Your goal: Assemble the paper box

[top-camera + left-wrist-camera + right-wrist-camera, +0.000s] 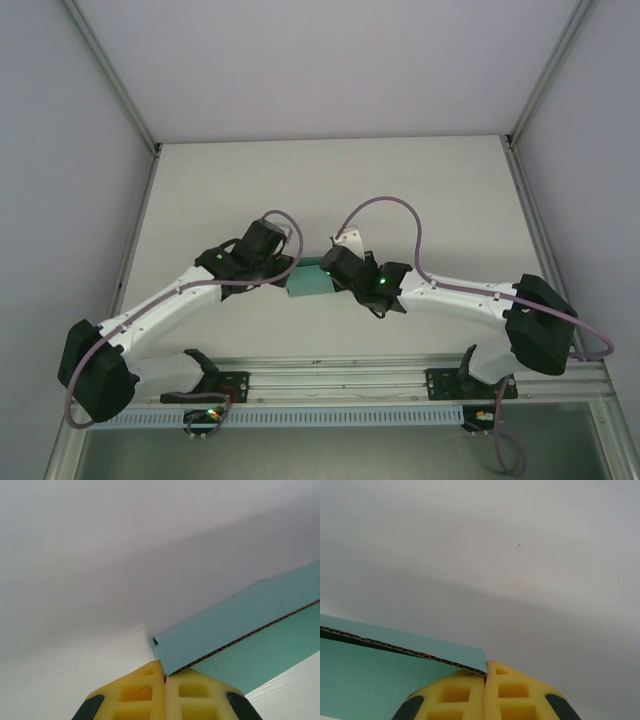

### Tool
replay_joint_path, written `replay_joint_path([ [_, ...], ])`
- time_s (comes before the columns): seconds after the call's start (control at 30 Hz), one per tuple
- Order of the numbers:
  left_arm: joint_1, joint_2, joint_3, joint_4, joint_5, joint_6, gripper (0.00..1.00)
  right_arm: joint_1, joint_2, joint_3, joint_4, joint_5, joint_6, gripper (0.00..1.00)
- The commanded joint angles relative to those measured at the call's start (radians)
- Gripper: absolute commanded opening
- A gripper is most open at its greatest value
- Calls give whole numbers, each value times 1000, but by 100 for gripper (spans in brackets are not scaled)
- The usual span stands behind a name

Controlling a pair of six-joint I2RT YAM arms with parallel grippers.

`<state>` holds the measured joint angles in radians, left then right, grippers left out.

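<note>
The teal-green paper box (308, 283) lies on the white table between my two wrists, mostly covered by them. In the left wrist view a raised teal panel (235, 625) with a corrugated edge runs down to my left gripper (165, 677). The yellow fingers (135, 690) are shut on that panel's near corner. In the right wrist view a teal flap (420, 642) ends at my right gripper (485, 674), whose yellow fingers (515, 690) are shut on its corner. From above, my left gripper (288, 266) and right gripper (333, 268) face each other across the box.
White walls (70, 150) close in the table (340, 180) on the left, the back and the right. A metal rail (330, 375) carrying both arm bases runs along the near edge. Purple cables (385, 203) loop above each wrist.
</note>
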<state>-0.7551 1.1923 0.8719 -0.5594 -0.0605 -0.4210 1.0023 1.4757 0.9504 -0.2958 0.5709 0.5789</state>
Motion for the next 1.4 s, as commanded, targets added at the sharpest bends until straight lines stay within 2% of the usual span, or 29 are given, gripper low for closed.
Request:
replay_joint_path([
  [0.0,14,2,9,-70,150,-185,0,28,53,-12,-128,-14,104,0],
  [0.03,18,2,10,-78,171,-195,0,31,60,-8,-135,-11,115,0],
  [0.2,28,7,20,-135,135,-251,0,53,85,10,-145,-7,145,0],
  [0.27,22,14,4,-106,151,-244,0,55,86,10,-134,-12,151,0],
  [0.4,8,18,-33,-95,65,-275,0,56,81,-5,-111,-23,166,0],
  [0.5,2,-1,-68,-72,77,-305,0,56,84,-1,-111,-22,169,0],
  [0.73,-92,-50,-163,-22,-67,-217,0,62,70,-23,-77,-7,159,0],
  [0.9,-169,-50,-243,-9,-166,-226,0,85,28,-118,66,26,138,0],
  [1.07,-203,-40,-319,129,-148,-258,0,103,5,-171,153,21,125,0],
  [1.3,-233,-102,-357,140,-169,-260,0,119,-62,-201,202,55,84,16],
  [1.37,-234,-119,-361,138,-184,-260,0,118,-74,-194,222,39,43,28],
])
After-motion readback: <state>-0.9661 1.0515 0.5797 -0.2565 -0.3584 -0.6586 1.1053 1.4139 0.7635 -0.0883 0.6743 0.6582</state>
